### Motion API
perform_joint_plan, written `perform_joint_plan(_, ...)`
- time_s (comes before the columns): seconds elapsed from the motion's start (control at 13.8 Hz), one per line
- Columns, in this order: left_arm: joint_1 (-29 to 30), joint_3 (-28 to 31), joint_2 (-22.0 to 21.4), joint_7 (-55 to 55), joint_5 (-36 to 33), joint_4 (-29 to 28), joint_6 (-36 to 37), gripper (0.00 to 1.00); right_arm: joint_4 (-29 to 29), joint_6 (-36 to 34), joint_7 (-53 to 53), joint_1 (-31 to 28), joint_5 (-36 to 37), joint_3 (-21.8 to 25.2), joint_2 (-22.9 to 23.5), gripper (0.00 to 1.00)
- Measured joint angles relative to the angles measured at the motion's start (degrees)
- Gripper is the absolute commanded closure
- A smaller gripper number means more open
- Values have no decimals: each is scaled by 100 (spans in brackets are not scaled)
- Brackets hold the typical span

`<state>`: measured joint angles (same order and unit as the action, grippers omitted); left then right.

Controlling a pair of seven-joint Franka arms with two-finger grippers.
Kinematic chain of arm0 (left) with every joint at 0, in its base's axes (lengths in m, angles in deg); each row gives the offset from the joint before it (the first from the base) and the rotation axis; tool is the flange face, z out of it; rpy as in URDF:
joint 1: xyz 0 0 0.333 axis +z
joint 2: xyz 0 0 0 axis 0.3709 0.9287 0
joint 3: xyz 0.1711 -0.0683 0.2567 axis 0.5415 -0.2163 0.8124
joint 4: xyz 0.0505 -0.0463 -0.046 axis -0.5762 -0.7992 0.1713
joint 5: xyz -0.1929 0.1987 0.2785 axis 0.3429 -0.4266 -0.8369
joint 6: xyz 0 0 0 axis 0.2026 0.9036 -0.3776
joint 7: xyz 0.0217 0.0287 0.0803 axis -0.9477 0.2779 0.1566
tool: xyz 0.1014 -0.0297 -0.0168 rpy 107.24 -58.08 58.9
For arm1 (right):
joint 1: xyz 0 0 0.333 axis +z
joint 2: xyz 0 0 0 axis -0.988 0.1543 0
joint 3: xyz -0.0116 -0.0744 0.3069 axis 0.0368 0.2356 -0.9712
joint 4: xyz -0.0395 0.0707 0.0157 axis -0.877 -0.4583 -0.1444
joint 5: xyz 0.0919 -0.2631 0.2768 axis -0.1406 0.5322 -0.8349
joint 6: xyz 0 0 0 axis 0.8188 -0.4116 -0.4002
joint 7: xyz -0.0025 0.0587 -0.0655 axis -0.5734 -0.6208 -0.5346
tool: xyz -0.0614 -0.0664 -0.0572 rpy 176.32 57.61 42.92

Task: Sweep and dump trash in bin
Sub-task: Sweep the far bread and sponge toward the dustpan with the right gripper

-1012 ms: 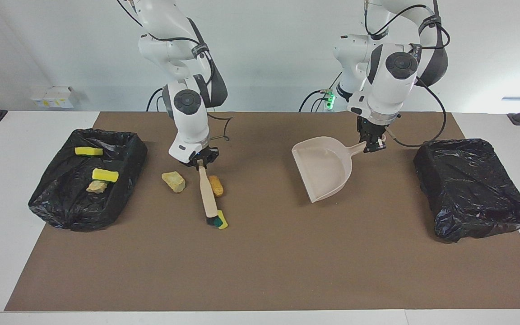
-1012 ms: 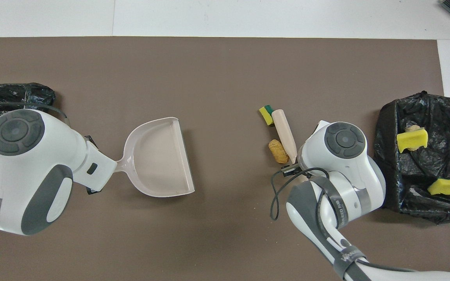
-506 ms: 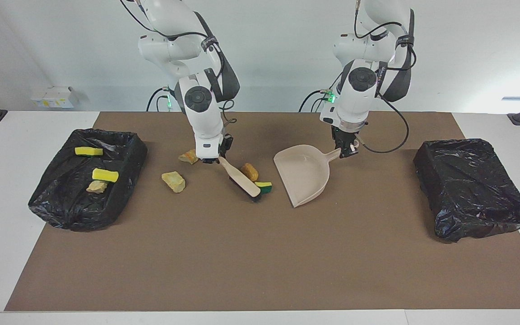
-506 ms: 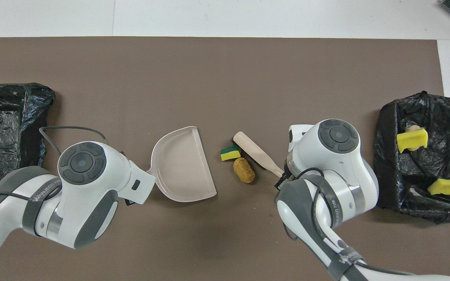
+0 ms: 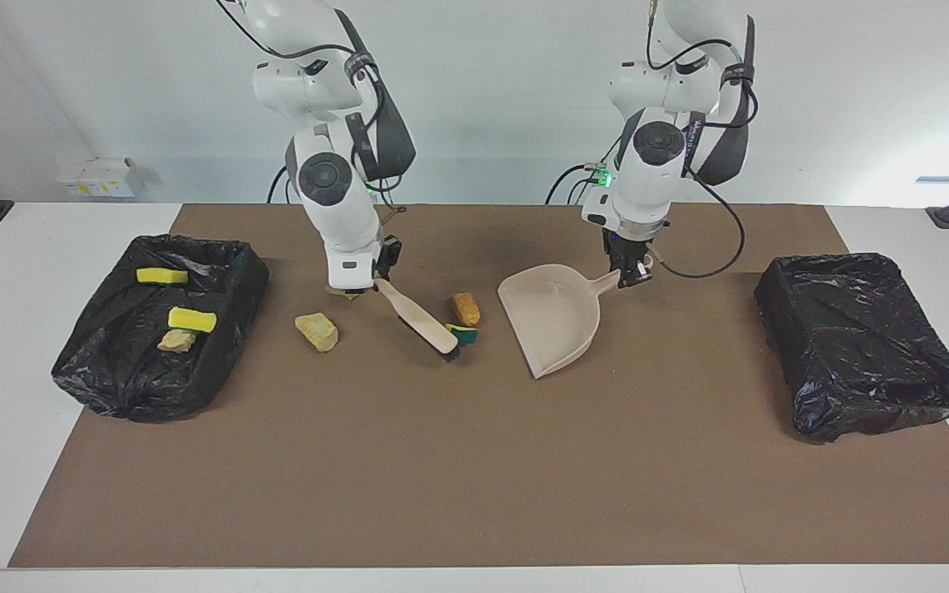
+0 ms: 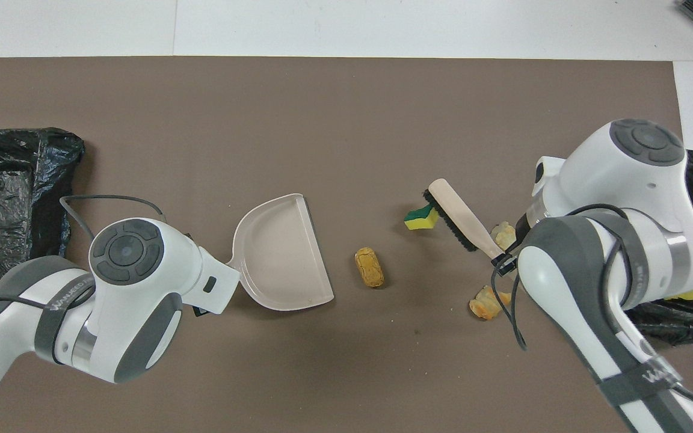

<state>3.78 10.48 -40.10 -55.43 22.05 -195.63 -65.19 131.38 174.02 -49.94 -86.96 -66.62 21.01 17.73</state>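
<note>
Brown-matted bench (image 5: 474,461), facing view: left pincer (image 5: 629,278) clenched on beige dustpan (image 5: 553,317) handle; right pincer (image 5: 374,284) clenched on brush (image 5: 421,319) handle. Green-and-yellow sponge (image 5: 466,333) touching brush head, orange chunk (image 5: 465,309) beside it, tan chunk (image 5: 316,331) toward bin (image 5: 219,329) holding three scraps.

Overhead view: orange chunk (image 6: 369,267) between dustpan (image 6: 280,258) and brush (image 6: 461,218).

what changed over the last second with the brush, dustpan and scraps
The right gripper, shut on the brush, swept the green-yellow sponge and orange chunk toward the left arm's end, then pulled back with the sponge, leaving the chunk nearer the dustpan. The left gripper, shut on the dustpan's handle, brought it toward the scraps. The tan chunk and both bins stayed put.
</note>
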Motion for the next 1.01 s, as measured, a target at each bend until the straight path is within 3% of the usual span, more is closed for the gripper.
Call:
perform_joint_plan(0.14,0,1,0,7,3,0,-2,100,109,-325,233,-183,1,8,-140,100)
perform_joint_plan(0.43,0,3,0,20,4,0,-11,100,841,-287,718,-534,1,21,-560,100)
perform_joint_plan(0.72,0,13,0,32,4,0,-27,100,1477,262,1832,-559,1,14,-965,100)
perform_joint_plan(1.01,0,19,0,45,6,0,-39,100,2039,978,1928,-892,2,25,-1231,100)
